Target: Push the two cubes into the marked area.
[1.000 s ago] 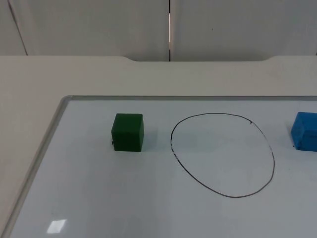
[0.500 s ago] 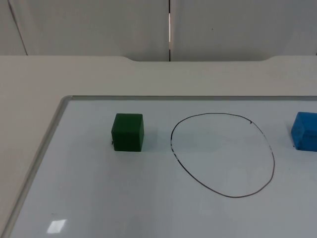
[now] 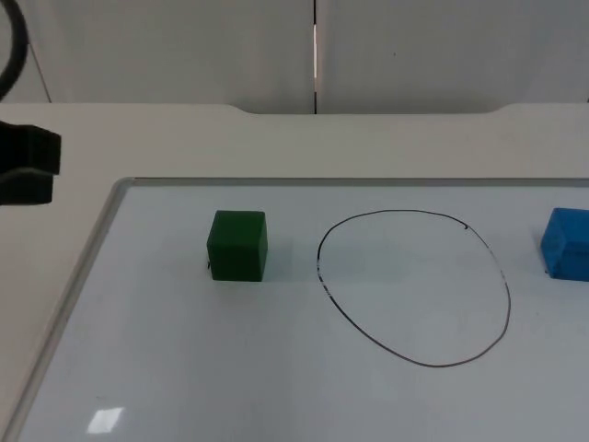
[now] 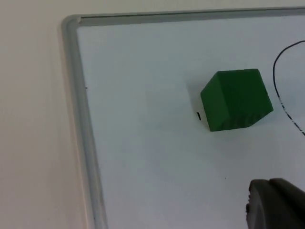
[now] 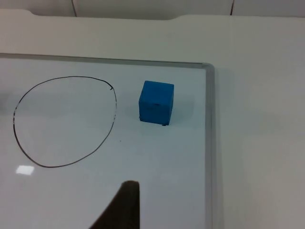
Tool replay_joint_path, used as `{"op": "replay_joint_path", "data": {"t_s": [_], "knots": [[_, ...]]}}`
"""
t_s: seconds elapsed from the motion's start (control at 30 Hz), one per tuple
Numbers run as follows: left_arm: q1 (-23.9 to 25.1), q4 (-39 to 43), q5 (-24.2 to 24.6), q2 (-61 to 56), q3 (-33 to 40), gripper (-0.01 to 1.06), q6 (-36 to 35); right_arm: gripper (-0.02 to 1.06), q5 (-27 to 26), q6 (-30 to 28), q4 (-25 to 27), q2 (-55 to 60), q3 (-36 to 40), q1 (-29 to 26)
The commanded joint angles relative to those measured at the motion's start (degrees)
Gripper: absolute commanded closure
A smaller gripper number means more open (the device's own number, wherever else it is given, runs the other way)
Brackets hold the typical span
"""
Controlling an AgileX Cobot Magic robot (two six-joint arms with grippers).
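A green cube [image 3: 238, 245] sits on the whiteboard, just left of a hand-drawn black oval outline [image 3: 414, 287]. A blue cube [image 3: 566, 243] lies right of the oval, at the picture's right edge. Both cubes are outside the line. A black part of my left arm [image 3: 26, 164] reaches in over the bare table, left of the board and well away from the green cube. In the left wrist view my left gripper [image 4: 276, 206] hangs some way short of the green cube [image 4: 236, 99]. In the right wrist view my right gripper [image 5: 121, 207] is well short of the blue cube [image 5: 156, 102] and the oval [image 5: 64, 121].
The whiteboard has a raised grey frame [image 3: 101, 230] along its left and far sides, with its right side [image 5: 208, 143] close beside the blue cube. Beige table top surrounds it, and the grey partition wall [image 3: 184, 46] stands behind.
The left arm has come into the top view at the left edge. Neither cube has moved.
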Motion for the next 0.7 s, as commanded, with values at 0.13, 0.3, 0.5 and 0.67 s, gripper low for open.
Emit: {"op": "replay_joint_path", "data": {"t_s": [0.13,0.3,0.5,0.67], "knots": [[-5.4,-1.6,-2.1,5.0,-3.3,1.05,0.3,-0.01,-0.3,-0.4,-0.4,-0.3,0.1,-0.3],[-7.3,-1.8,-3.6,9.1,-5.9,1.05,0.3,-0.01,-0.3,-0.4,-0.4,-0.3,0.1,-0.3],[-7.3,-2.1,-3.3,15.0,-8.8,1.05,0.1,-0.01,-0.3,-0.4,-0.4,-0.3,0.1,-0.3],[-7.3,-2.8,-3.3,18.3,-11.3,1.05,0.1,-0.01,-0.2,0.0,-0.4,-0.3,0.1,-0.3]]}}
